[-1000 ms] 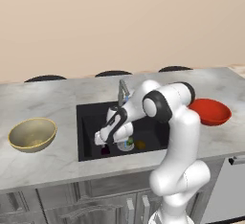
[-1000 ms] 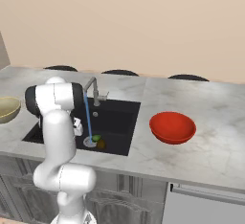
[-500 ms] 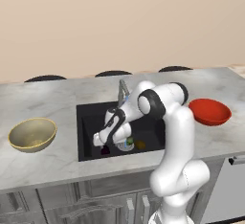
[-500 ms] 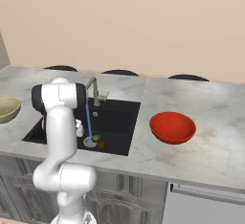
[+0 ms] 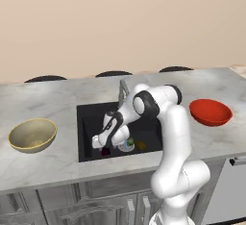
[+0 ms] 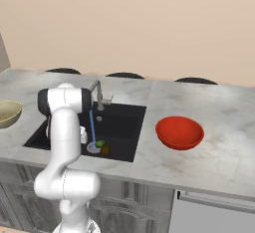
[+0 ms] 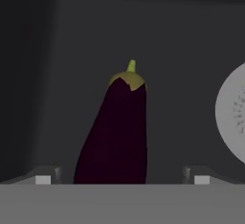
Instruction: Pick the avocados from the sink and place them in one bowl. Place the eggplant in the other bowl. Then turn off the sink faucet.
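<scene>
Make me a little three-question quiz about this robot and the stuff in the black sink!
1. True or false: the red bowl has fruit in it.
2. What lies between the open gripper's fingertips? A) eggplant B) green avocado C) drain
3. Fill in: the faucet is still ___.

Key: 1 false; 2 A; 3 running.

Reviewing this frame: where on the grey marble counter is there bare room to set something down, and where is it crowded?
Bare grey marble counter lies right of the shallow red bowl, and between the black sink basin and the tan bowl. The basin's front is crowded: open gripper, purple eggplant, green avocado, olive-brown avocado.
</scene>
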